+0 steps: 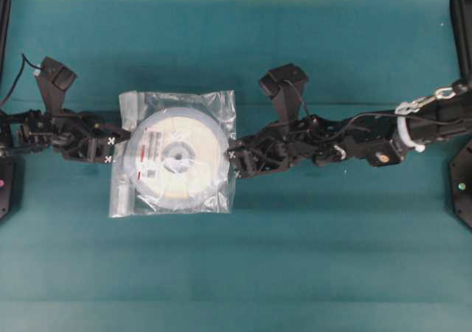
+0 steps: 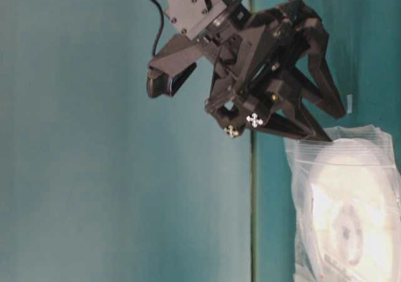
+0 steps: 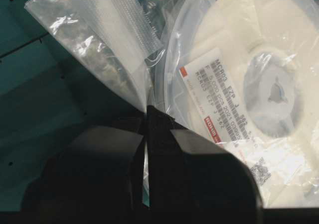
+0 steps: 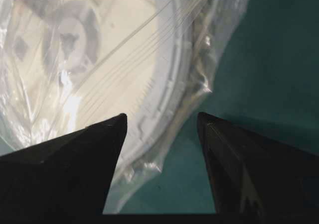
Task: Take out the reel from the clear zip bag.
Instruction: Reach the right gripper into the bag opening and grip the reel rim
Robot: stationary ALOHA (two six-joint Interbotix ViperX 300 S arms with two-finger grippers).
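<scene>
The reel (image 1: 177, 157) is enclosed in the clear zip bag (image 1: 140, 107), which is laid flat near the middle of the teal table (image 1: 310, 258). The bag's left edge is pinched between the closed jaws of the left gripper (image 3: 148, 115). The right gripper (image 4: 162, 122) is held with jaws apart at the bag's right edge, nothing being gripped.

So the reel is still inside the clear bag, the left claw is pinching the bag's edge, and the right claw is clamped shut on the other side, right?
Not quite. The right gripper is open, not clamped: the right wrist view shows its two fingers spread apart at the edge of the clear zip bag. The rest holds: the reel is inside the bag, and the left gripper pinches its edge.
</scene>
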